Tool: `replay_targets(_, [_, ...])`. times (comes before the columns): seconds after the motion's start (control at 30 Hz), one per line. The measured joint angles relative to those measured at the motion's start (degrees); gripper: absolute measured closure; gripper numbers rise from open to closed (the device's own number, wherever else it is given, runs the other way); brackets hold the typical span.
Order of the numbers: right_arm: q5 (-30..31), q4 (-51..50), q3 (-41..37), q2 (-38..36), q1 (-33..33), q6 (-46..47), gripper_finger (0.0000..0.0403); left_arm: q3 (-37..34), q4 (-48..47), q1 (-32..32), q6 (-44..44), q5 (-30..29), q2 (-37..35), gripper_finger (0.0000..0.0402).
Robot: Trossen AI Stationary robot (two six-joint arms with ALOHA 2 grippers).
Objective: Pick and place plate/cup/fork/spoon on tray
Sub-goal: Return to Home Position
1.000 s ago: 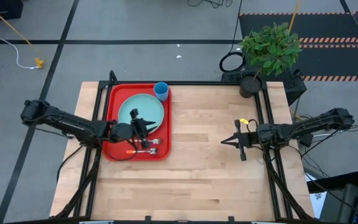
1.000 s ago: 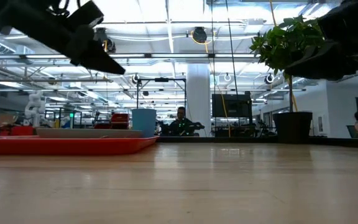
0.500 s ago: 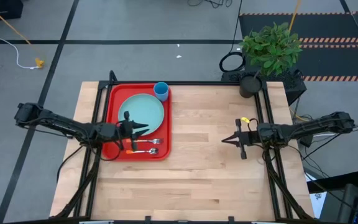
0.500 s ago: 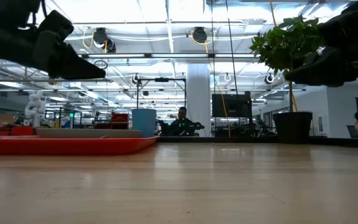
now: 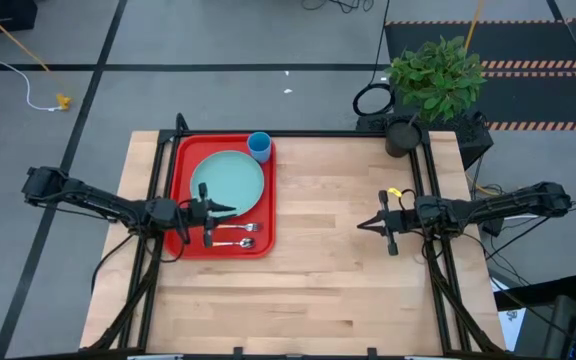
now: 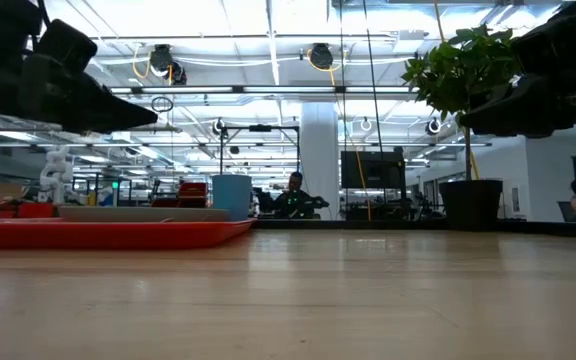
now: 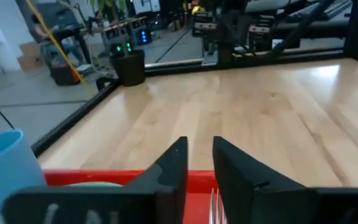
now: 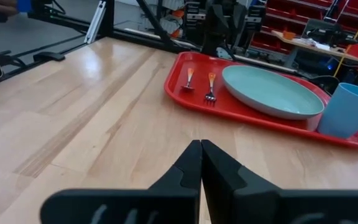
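The red tray (image 5: 183,240) lies at the table's far left. On it rest the light teal plate (image 5: 228,182), the blue cup (image 5: 259,146) upright in the far right corner, and the fork (image 5: 236,228) and the spoon (image 5: 236,243) side by side along the near rim. They also show in the right wrist view: fork (image 8: 211,87), spoon (image 8: 189,77). My left gripper (image 5: 226,211) hovers above the tray's left part with a narrow gap between its fingers (image 7: 199,148) and holds nothing. My right gripper (image 5: 361,225) is shut and empty above the table's right half.
A potted plant (image 5: 433,80) stands at the table's far right corner. Bare wood (image 5: 318,220) lies between the tray and my right gripper. A black frame (image 5: 438,300) runs along the table's sides. A person (image 6: 290,195) sits in the room beyond.
My left gripper has drawn back toward the table's left edge, from over the plate and cutlery to the tray's left part. It has tipped from slanting down to nearly level. The fork and spoon lie still on the tray.
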Motion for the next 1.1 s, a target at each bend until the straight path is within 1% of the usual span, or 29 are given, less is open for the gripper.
replay_targets(0.07, [0.0,0.0,0.0,-0.1,0.0,0.0,0.0403,0.0,0.7,0.0,1.6,0.1,-0.7,0.0349])
replay_targets(0.13, [0.0,-0.2,0.0,-0.5,0.0,0.0,0.0403,0.0,1.1,0.0,2.7,0.1,-1.4,0.0383])
replay_targets(0.17, [0.0,-0.5,0.0,-0.8,0.0,0.0,0.0403,0.0,0.7,0.0,3.0,0.1,-2.0,0.0392])
replay_targets(0.27, [0.0,-1.1,-0.1,-1.9,0.0,0.0,0.0403,0.0,0.6,0.0,3.2,0.1,-3.4,0.0391])
replay_targets(0.5, [1.7,-2.9,-0.1,-6.4,0.0,0.2,0.0403,0.0,-3.1,0.0,3.4,0.1,-6.5,0.0395])
replay_targets(0.63, [0.6,-4.9,-0.1,-9.8,0.0,0.4,0.0403,0.0,-4.0,0.0,3.4,-0.2,-7.8,0.0397])
replay_targets(0.83, [0.2,-10.5,-0.1,-15.6,0.0,0.3,0.0403,0.0,-3.9,0.0,3.3,-0.3,-8.3,0.0392])
replay_targets(1.0, [0.2,-14.0,-0.1,-20.5,0.0,0.3,0.0403,0.0,-3.9,0.0,3.6,-0.5,-8.3,0.0398])
replay_targets(1.1, [0.2,-15.7,-0.1,-23.3,0.0,0.2,0.0403,0.0,-4.1,0.0,3.5,-0.5,-8.3,0.0392])
